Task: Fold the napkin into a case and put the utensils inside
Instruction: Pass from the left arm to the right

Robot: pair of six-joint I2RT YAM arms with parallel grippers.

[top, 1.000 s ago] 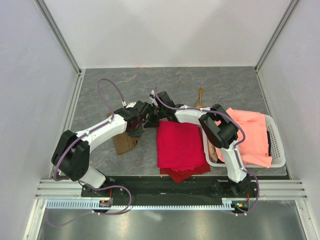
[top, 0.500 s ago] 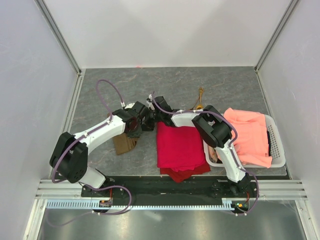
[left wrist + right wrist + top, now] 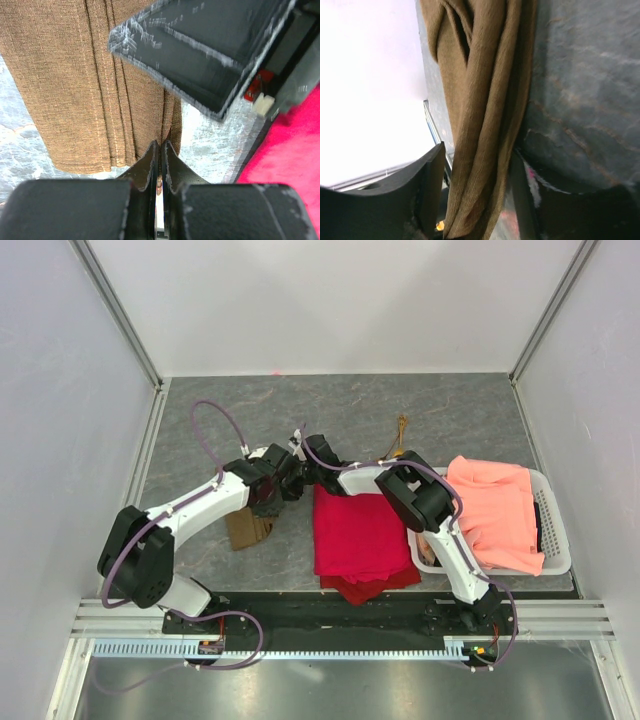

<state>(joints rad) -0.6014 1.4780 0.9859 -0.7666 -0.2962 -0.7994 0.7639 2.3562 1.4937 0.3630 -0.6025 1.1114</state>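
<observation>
On the grey table (image 3: pixel 450 410), the left hand (image 3: pixel 160 150) pinches an edge of the olive-brown napkin (image 3: pixel 75 75), while the right hand (image 3: pixel 477 160) stands spread around its bunched folds.

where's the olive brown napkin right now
In the top view the napkin sits left of centre on the table, just left of the red cloth; the left gripper pinches its edge and the right gripper straddles it.
</observation>
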